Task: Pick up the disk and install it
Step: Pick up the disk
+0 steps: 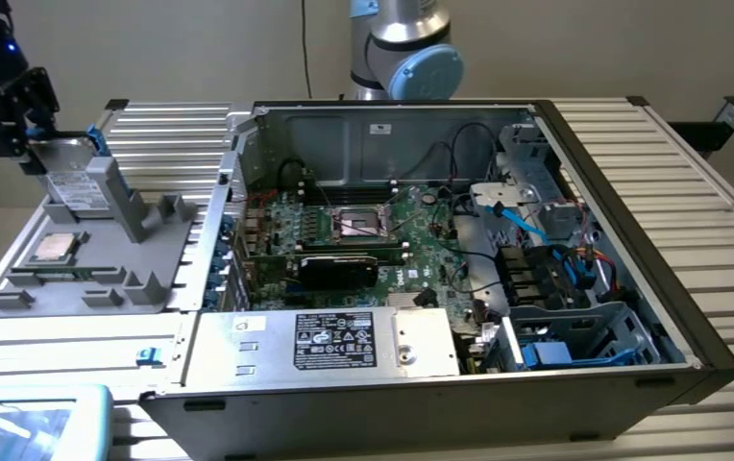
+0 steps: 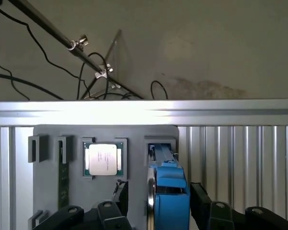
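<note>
The black claw (image 2: 159,190) stands spread astride the upright, blue-framed silver disk (image 2: 169,189) in a grey slotted holder (image 2: 48,184).

Robotics lab: opened computer case (image 1: 341,134) on slatted aluminium bench (image 1: 681,182).

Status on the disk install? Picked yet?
Done: the gripper sits astride the disk, one finger on each side. In hand: nothing; the jaws are open and the disk stands on edge in its slot in the grey holder. Left: the pickup itself and the install; the disk is not yet in the computer case.
</note>
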